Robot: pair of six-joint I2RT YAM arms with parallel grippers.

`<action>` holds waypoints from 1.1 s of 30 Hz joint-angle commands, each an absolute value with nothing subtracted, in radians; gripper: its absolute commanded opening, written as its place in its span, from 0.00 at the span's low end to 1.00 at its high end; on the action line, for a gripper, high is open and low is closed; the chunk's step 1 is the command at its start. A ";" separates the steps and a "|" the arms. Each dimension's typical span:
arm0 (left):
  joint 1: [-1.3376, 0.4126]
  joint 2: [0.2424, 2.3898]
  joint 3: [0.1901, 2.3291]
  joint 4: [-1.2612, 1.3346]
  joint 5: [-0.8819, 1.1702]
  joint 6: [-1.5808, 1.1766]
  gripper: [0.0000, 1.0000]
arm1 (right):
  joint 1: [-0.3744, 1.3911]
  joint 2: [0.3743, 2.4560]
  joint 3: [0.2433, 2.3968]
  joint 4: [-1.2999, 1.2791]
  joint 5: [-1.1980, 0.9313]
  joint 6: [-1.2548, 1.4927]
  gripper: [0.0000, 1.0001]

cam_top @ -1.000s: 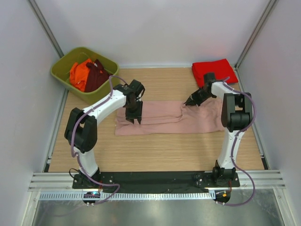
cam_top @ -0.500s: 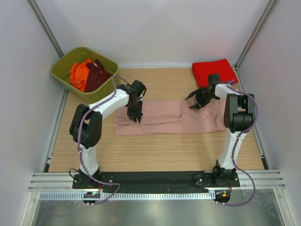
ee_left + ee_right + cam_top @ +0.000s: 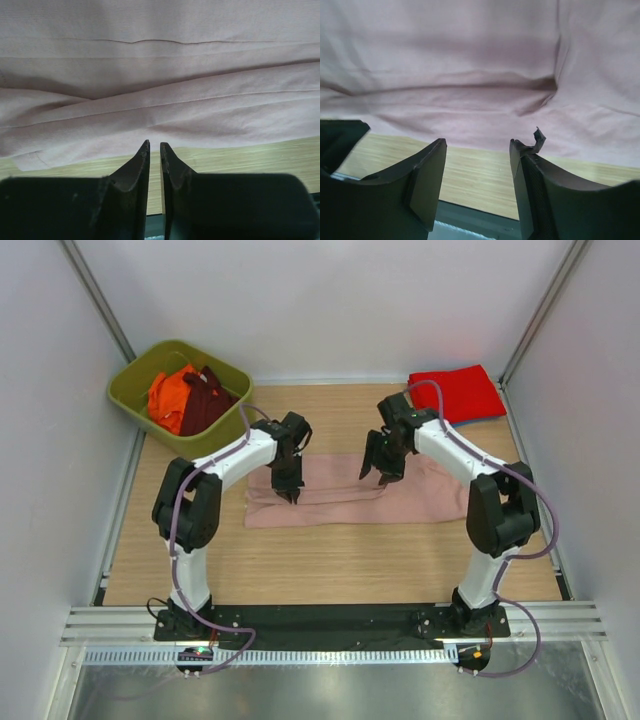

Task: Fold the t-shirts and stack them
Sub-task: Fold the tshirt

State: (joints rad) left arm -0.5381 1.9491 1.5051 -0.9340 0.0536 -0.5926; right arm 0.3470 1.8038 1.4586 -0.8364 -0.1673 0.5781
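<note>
Lying as a long folded strip across the middle of the desk (image 3: 330, 565), the pink shirt (image 3: 330, 502) is under both arms. The left gripper (image 3: 289, 494) hovers over its left part, clenched on nothing. The right gripper (image 3: 375, 478) hovers near its middle, released. A folded red shirt (image 3: 460, 393) lies at the far right corner.

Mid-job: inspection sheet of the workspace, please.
Surface: wooden table, no damage seen.
Job's things: pink t-shirt laid as long strip at centre; red t-shirt folded far right; orange t-shirt and maroon t-shirt heaped in green bin.
Clutter: nothing seen.
End effectors: left end effector nearly shut, empty, at the strip's near edge; right end effector open, empty, over it.
Cables: purple cables looped along both arms.
Surroundings: white walls, metal rail in front.
</note>
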 commanded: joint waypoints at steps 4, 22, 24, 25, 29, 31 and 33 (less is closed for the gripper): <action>-0.532 2.014 1.536 -0.962 0.055 -0.624 0.14 | 0.449 1.864 1.483 -0.919 -0.075 0.568 0.55; -0.465 2.166 1.752 -1.005 0.014 -0.562 0.18 | 0.526 2.022 1.549 -0.890 -0.041 0.554 0.52; -0.457 2.201 1.779 -1.019 0.006 -0.546 0.18 | 0.525 2.029 1.572 -0.888 -0.035 0.554 0.52; -0.451 2.207 1.795 -1.019 0.005 -0.539 0.18 | 0.526 2.034 1.584 -0.890 -0.032 0.555 0.52; -0.448 2.217 1.845 -1.060 -0.064 -0.512 0.18 | 0.526 2.065 1.638 -0.913 -0.026 0.551 0.52; -0.446 2.156 1.835 -1.069 -0.072 -0.512 0.19 | 0.526 2.065 1.649 -0.919 -0.017 0.549 0.52; -0.446 2.105 1.799 -1.081 -0.075 -0.520 0.19 | 0.526 2.068 1.652 -0.923 -0.005 0.546 0.52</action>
